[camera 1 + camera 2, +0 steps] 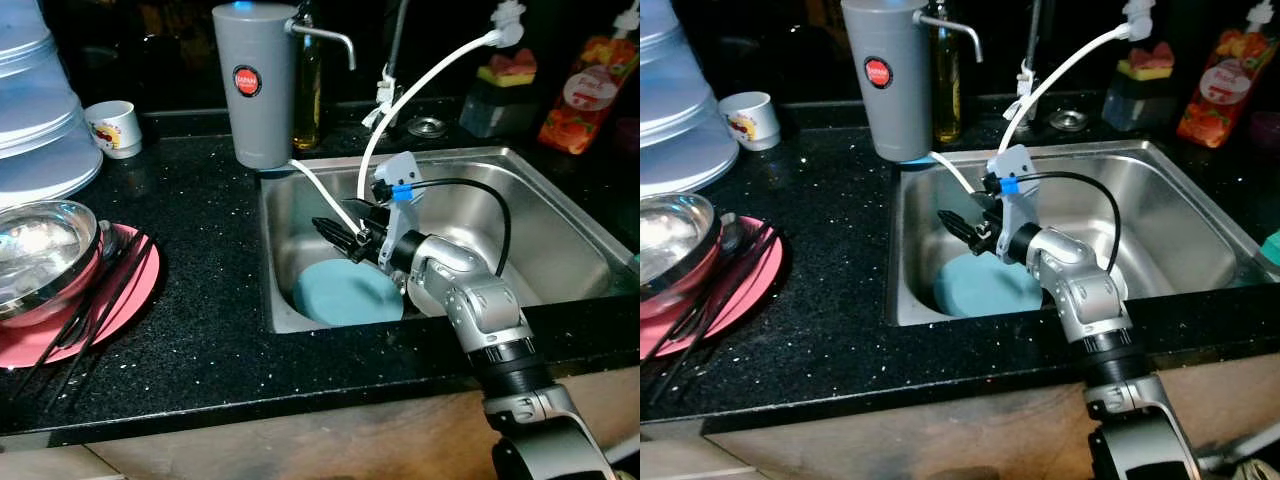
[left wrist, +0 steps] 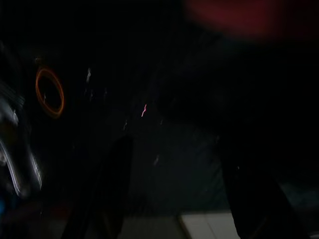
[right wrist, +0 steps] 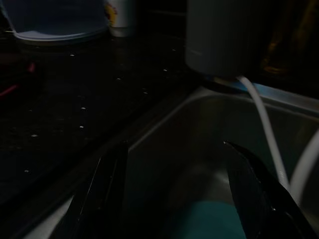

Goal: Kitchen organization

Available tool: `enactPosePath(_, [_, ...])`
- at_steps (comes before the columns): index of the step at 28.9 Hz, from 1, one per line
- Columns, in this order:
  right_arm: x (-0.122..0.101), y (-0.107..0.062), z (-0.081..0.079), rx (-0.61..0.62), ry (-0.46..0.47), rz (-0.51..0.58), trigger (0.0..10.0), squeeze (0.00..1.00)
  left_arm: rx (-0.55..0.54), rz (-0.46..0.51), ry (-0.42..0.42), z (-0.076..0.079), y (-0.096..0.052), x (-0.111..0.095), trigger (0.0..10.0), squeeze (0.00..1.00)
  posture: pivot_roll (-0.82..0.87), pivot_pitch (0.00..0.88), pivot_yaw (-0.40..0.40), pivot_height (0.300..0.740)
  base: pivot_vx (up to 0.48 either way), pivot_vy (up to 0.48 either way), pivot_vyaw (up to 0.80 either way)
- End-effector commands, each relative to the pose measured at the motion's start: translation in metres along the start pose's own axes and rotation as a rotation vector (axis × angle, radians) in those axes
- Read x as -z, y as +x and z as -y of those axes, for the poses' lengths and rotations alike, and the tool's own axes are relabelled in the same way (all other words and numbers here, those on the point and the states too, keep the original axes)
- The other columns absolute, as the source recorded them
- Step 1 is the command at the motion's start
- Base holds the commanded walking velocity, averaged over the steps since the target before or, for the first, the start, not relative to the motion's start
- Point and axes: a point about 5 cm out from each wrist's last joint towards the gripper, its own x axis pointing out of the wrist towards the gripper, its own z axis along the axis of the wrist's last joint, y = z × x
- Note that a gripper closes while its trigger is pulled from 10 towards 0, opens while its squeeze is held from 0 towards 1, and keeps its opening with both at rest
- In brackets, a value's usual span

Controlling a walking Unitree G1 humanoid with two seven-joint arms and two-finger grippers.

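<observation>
Right gripper [image 1: 338, 234] sits at frame centre of the left eye view, held over the left half of the steel sink [image 1: 560, 215] — fingers spread wide apart, nothing between them; right wrist view confirms the gap, with both black fingers [image 3: 102, 191] flanking empty space. Teal plate [image 1: 347, 292] lies on the sink floor, lower centre, just below and beside the fingertips, not touching them. Grey water filter [image 1: 254, 82] stands at upper centre on the black counter [image 1: 200, 300], at the sink's back left corner; two white hoses [image 1: 420, 85] arc over the basin. Left edge of frame: pink plate [image 1: 125, 300] carrying a steel bowl [image 1: 45, 250] and black chopsticks [image 1: 100, 305]. Small white cup [image 1: 112, 128] upper left. Left gripper [image 2: 174, 199] — wrist view very dark, fingers apart, nothing seen held
</observation>
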Motion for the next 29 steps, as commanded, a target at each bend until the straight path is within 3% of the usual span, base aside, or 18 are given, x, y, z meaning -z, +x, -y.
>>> enactPosePath(1, [-0.003, -0.001, 0.002, 0.007, -0.009, 0.004, 10.0, 0.00, 0.038, 0.005, -0.007, 0.008, 0.005, -0.001, 10.0, 0.00, 0.07, 0.011, -0.003, 0.740, 0.000, 0.000, 0.00])
enactPosePath(9, [-0.004, -0.001, 0.003, 0.011, -0.016, 0.009, 10.0, 0.00, 0.046, 0.136, -0.056, 0.020, 0.012, -0.029, 10.0, 0.00, 0.07, 0.012, -0.006, 0.740, 0.000, 0.000, 0.00])
enactPosePath(29, [-0.007, 0.000, 0.004, 0.016, -0.024, 0.020, 10.0, 0.00, -0.106, 0.275, -0.106, 0.015, 0.027, -0.079, 10.0, 0.00, 0.06, 0.012, -0.006, 0.740, 0.000, 0.000, 0.00])
